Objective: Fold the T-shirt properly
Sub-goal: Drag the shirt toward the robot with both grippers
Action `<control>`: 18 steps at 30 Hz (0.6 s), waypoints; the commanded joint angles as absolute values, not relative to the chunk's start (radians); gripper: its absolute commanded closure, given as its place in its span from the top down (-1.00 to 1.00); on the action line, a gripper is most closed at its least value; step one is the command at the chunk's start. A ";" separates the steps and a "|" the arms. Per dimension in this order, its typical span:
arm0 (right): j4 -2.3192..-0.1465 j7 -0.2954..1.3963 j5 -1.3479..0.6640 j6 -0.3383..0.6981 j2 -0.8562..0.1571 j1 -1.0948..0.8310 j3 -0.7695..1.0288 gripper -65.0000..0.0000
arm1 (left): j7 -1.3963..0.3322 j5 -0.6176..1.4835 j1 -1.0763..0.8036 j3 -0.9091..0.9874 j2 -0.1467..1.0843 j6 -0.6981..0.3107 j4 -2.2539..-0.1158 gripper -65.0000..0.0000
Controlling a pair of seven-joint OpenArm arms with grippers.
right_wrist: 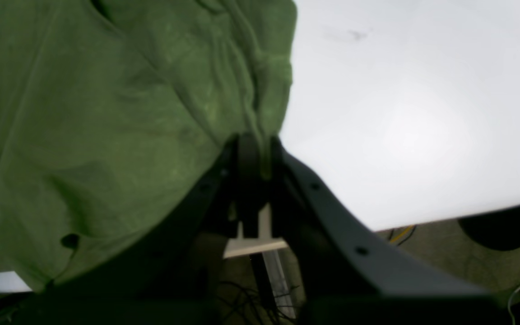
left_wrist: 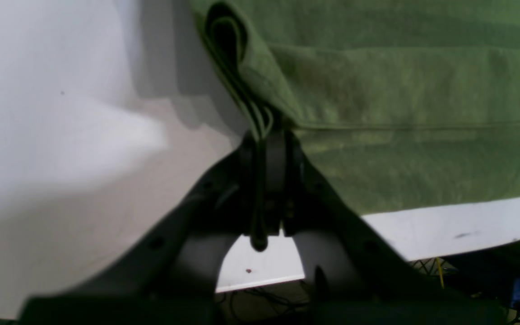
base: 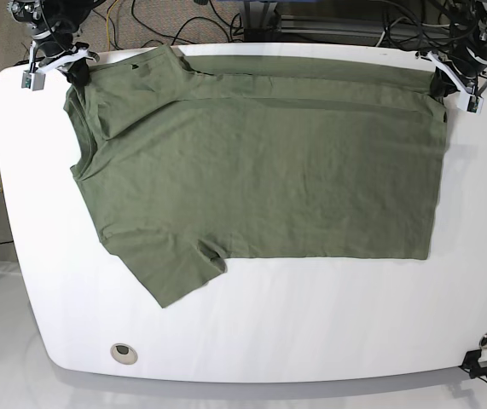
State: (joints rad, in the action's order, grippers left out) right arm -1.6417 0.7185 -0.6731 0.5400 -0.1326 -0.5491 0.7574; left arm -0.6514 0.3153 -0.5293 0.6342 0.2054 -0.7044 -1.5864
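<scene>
Matt olive cotton T-shirt (base: 260,170) lies on a smooth, glossy white table (base: 311,332).

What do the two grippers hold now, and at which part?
Both hold the T-shirt at its far edge: the left gripper pinches the folded hem corner, the right gripper pinches bunched cloth at the shoulder end.

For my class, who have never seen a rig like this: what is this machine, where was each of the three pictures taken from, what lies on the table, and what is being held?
This is a robot with two arms. The base view looks down on a white table where an olive-green T-shirt lies spread out. The other two pictures come from cameras mounted on the wrists, looking along each gripper. The left gripper, at the base view's top right, is shut on the shirt's folded edge. The right gripper, at the top left, is shut on the cloth near the sleeve. So both arms pinch the shirt's far edge, one at each end.
</scene>
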 commanded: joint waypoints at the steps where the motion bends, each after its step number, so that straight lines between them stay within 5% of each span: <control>1: -1.656 0.700 -0.677 0.539 -0.148 -0.555 0.766 -1.00 | -0.869 0.165 -0.567 0.622 0.189 -0.698 -1.554 -1.00; 2: -1.656 0.700 -0.677 0.538 -0.148 -0.555 0.768 -1.00 | -0.869 0.165 -0.567 0.622 0.189 -0.698 -1.554 -0.96; 3: -1.656 0.700 -0.677 0.536 -0.148 -0.555 0.769 -0.97 | -0.869 0.165 -0.567 0.622 0.189 -0.698 -1.554 -0.69; 7: -1.659 0.699 -0.631 0.535 -0.147 -0.556 0.773 -0.44 | -0.869 0.165 -0.565 0.619 0.189 -0.698 -1.554 0.05; 12: -1.716 0.696 -0.575 0.536 -0.143 -0.559 0.776 -0.03 | -0.869 0.165 -0.541 0.619 0.199 -0.698 -1.555 0.11; 18: -1.859 0.700 -0.558 0.532 -0.147 -0.587 0.776 0.02 | -0.869 0.165 -0.522 0.630 0.208 -0.698 -1.629 0.11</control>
State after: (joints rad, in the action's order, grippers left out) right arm -1.7878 0.7189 -0.5442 0.5270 -0.1299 -0.5804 0.7670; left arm -0.7143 0.2848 -0.4942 0.6292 0.2115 -0.7288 -1.6184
